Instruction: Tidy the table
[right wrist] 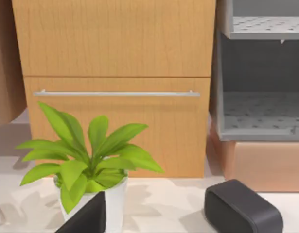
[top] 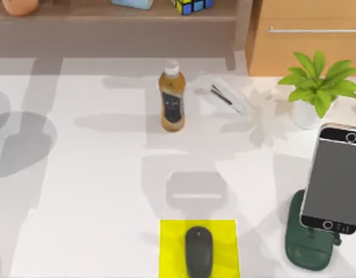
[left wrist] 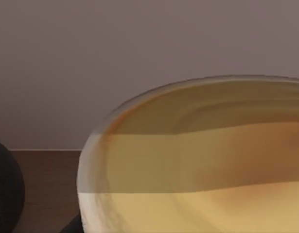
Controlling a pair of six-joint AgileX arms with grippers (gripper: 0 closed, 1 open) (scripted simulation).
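Observation:
The white table (top: 96, 191) carries a tea bottle (top: 171, 98) standing at the back middle and a white stapler (top: 227, 97) to its right. A black mouse (top: 198, 250) lies on a yellow mouse pad (top: 172, 255) at the front edge. A phone (top: 334, 179) leans on a dark green stand (top: 305, 249) at the right. My right gripper (right wrist: 164, 218) is open, facing the potted plant (right wrist: 91, 170). The left wrist view looks from very close at a large round tan thing in front of a brown wooden shelf (left wrist: 47, 179).
A potted plant (top: 316, 87) stands at the back right before the light-wood drawer cabinet (top: 308, 37). The brown shelf (top: 108, 23) along the back holds an orange item (top: 18, 6) and a puzzle cube (top: 192, 4). A grey rack (right wrist: 261, 73) sits beside the cabinet.

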